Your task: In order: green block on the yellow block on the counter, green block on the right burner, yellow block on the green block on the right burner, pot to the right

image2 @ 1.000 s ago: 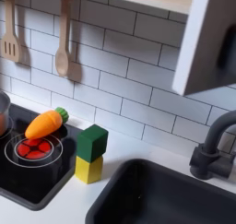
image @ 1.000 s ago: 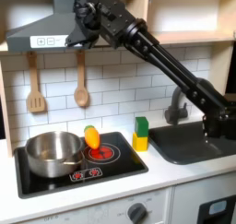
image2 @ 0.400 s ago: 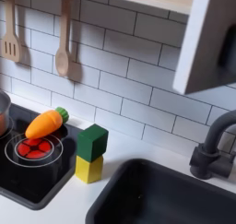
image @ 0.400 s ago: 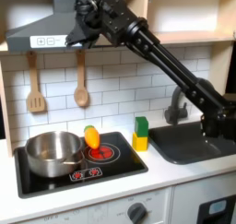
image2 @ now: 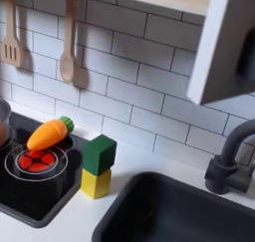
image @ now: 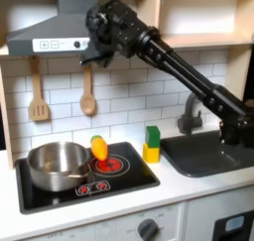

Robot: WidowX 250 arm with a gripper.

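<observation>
The green block [image: 152,134] [image2: 100,152] stands on top of the yellow block [image: 150,153] [image2: 96,183] on the counter [image: 179,185] [image2: 60,226], between the black hob and the sink. In both exterior views the right burner [image: 112,165] [image2: 35,161] has red rings, with nothing on its centre. On the first exterior view's left burner sits the silver pot [image: 56,164]. My gripper [image: 92,55] hangs high up by the range hood, far above the blocks. It holds nothing, and its jaws are too dark to read.
An orange toy carrot [image: 99,147] [image2: 49,132] lies at the right burner's back edge. The dark sink [image: 206,154] [image2: 169,211] and faucet [image: 189,114] [image2: 231,158] are right of the blocks. A wooden spatula [image: 38,91] and spoon [image: 87,90] hang on the tiled wall.
The arm's upper part and gripper have shifted a little to the right along the hood in the first exterior view. Blocks, pot and carrot have not moved.
</observation>
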